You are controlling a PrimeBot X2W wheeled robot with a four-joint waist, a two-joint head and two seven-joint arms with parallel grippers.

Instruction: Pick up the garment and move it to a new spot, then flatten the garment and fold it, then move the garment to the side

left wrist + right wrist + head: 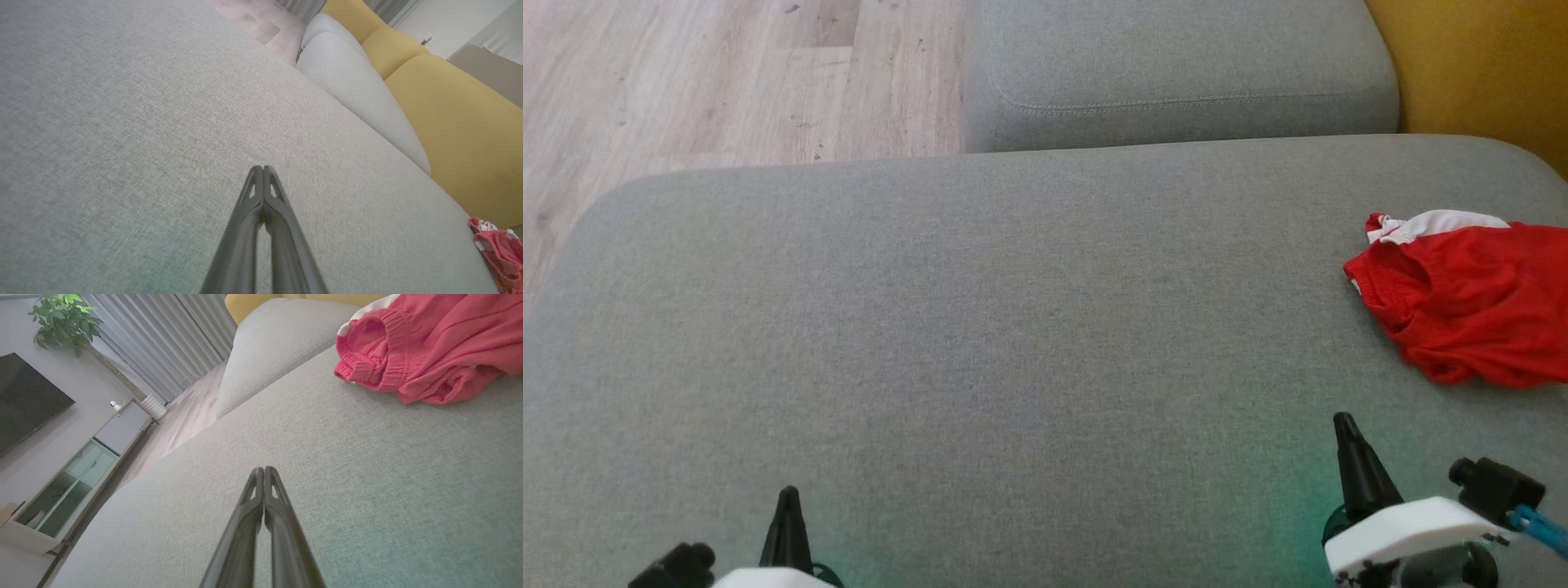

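Grey sofa cushion bears a crumpled red garment, grippers apart.

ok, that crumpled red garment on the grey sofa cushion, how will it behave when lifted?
Probably floppy: the crumpled red fabric garment lies in soft folds, so it should drape from a pinch. Pushed, it may bunch on the textured grey sofa cushion rather than slide; its gathered elastic waistband looks a firmer hold.
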